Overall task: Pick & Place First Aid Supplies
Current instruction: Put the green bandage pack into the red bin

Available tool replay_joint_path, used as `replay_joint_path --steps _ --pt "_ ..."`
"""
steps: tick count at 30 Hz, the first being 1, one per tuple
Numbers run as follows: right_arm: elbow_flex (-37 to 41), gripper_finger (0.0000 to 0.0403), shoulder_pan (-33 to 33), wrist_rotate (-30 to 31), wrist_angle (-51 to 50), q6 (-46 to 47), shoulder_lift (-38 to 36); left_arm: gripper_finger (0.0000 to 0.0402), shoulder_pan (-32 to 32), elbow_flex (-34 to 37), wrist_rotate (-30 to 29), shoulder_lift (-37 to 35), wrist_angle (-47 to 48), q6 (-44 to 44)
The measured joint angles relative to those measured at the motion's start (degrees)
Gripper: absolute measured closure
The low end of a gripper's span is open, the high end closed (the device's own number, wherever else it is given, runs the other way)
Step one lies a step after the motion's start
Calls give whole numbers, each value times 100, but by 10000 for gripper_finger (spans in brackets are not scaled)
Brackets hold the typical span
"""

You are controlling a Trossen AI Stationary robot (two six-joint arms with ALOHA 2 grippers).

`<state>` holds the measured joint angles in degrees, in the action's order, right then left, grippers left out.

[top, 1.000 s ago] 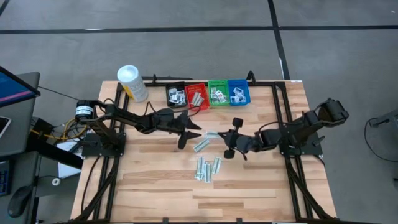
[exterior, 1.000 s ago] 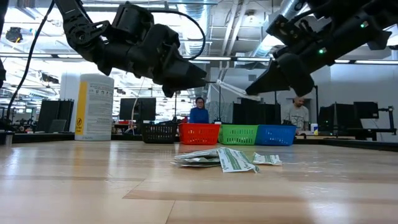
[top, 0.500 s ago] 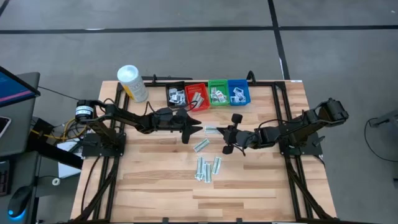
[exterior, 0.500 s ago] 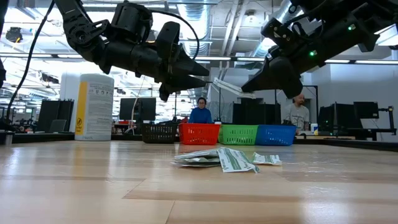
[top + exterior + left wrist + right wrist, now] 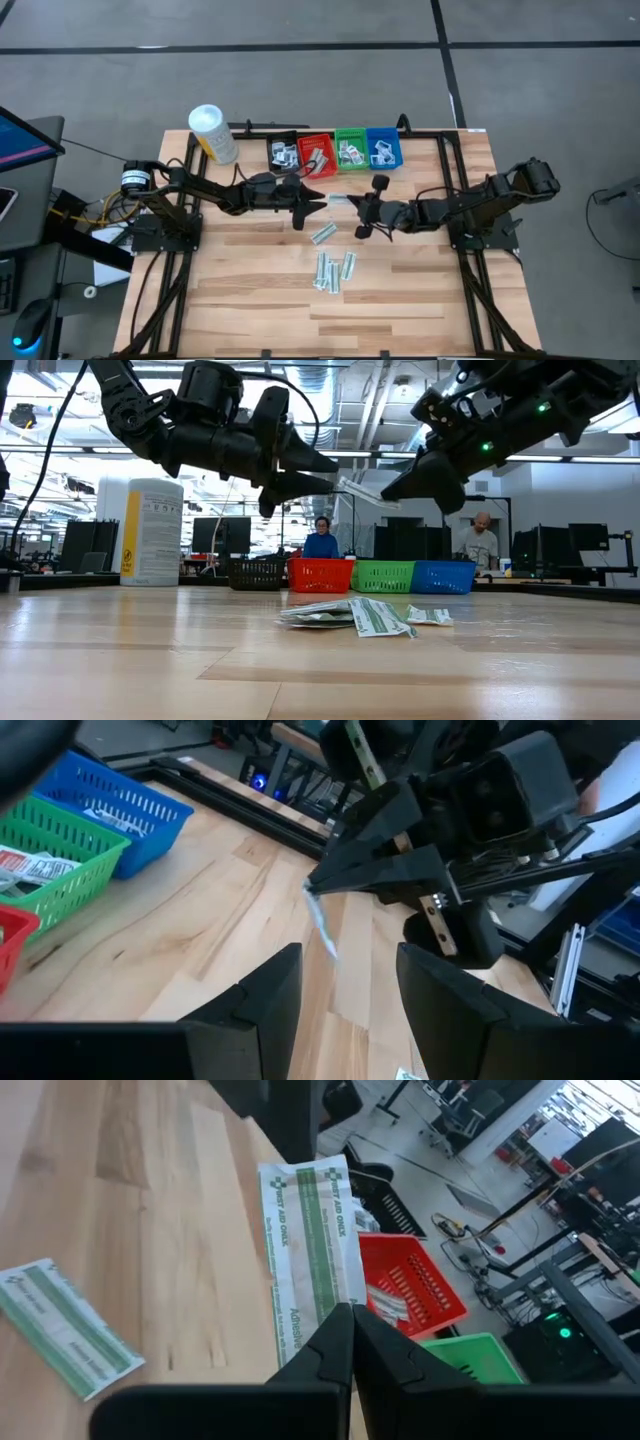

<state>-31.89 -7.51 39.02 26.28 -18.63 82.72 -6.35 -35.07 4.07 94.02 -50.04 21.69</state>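
Right gripper (image 5: 350, 1342) clamps green-striped strip (image 5: 310, 1250) end; left gripper (image 5: 345, 985) spread, strip just ahead

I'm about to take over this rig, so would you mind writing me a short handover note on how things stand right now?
Right gripper: shut on a green-striped strip, held in the air above mid-table.
Left gripper: open, empty, facing that strip as if to receive it.
Done: packets already lie in the black, red, green and blue bins.
Left: the held strip, plus the loose strips on the table.
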Motion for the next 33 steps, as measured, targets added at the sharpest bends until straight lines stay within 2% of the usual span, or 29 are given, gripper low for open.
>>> replay_joint_path --steps 15,19,23,33 --pt "-557 403 66 -191 -37 -597 -2 236 -79 -50 -111 0 -153 -221" --pt "-574 403 66 -202 -55 -687 -2 236 -79 -52 -109 0 -260 -276" --pt "-576 403 65 -469 -53 -697 -2 236 -79 -53 -111 0 -428 -381" --pt "-576 403 62 -470 -49 -728 -2 249 -79 -55 -109 0 -487 -389"
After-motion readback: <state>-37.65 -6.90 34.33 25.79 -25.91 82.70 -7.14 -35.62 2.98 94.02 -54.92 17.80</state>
